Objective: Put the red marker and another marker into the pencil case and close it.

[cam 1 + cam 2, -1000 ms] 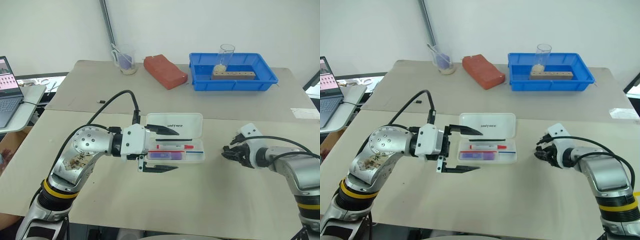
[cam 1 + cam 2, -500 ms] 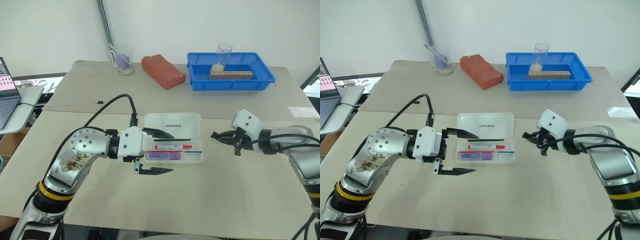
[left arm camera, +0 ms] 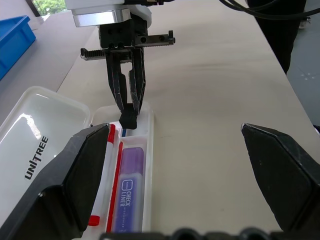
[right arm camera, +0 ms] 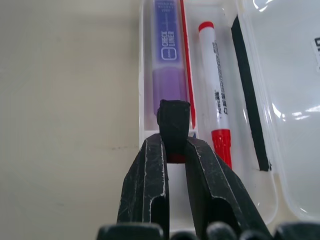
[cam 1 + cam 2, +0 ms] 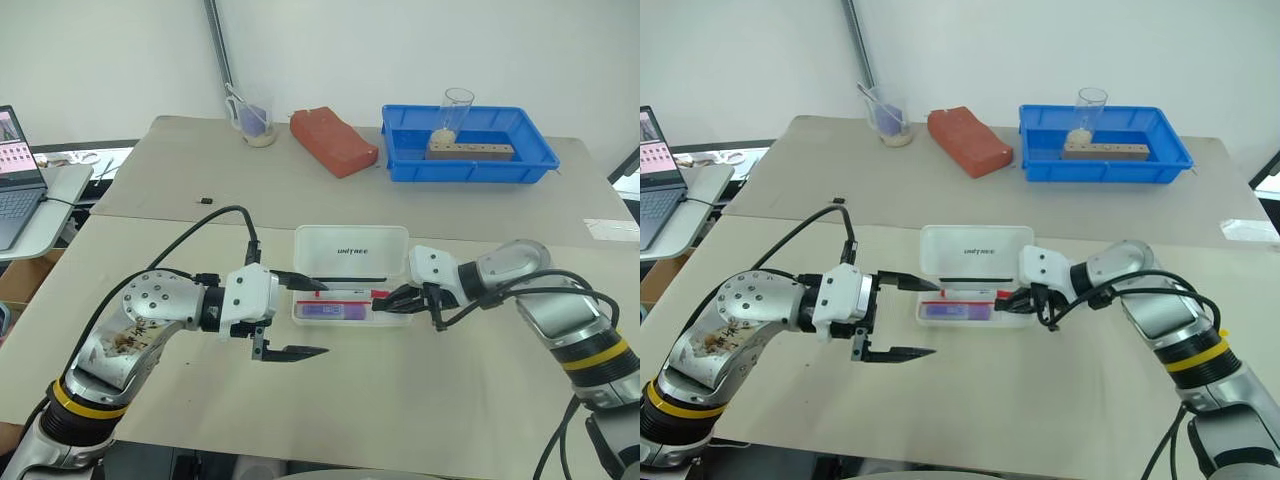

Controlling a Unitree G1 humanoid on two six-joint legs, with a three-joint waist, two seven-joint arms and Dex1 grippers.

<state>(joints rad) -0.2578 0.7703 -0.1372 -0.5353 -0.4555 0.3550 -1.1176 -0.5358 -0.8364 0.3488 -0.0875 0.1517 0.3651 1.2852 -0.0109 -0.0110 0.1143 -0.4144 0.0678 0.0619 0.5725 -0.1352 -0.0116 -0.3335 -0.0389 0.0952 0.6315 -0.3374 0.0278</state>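
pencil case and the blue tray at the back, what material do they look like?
Pencil case: looks like thin translucent white plastic with a glossy finish; the markers show through its wall and the open lid catches glare. Blue tray: probably rigid moulded plastic, opaque, with an even colour, a slight sheen and a rolled rim.

pencil case (image 5: pixel 351 243): translucent white plastic, glossy, smooth; lid shows bright reflections.
red marker (image 4: pixel 216 100): white plastic barrel, smooth, slight sheen; red cap and tail.
purple marker (image 4: pixel 168 60): translucent lavender plastic body, darker printed label.
right gripper (image 4: pixel 173 122): black fingers, matt, faintly textured.
left gripper (image 5: pixel 300 317): black fingers, matt; white smooth plastic housing behind.
table (image 5: pixel 400 400): beige, matt, smooth surface.
tray (image 5: pixel 466 162), at 1 o'clock from the case: blue plastic, slightly glossy.
cup (image 5: pixel 456 108): clear, glossy.
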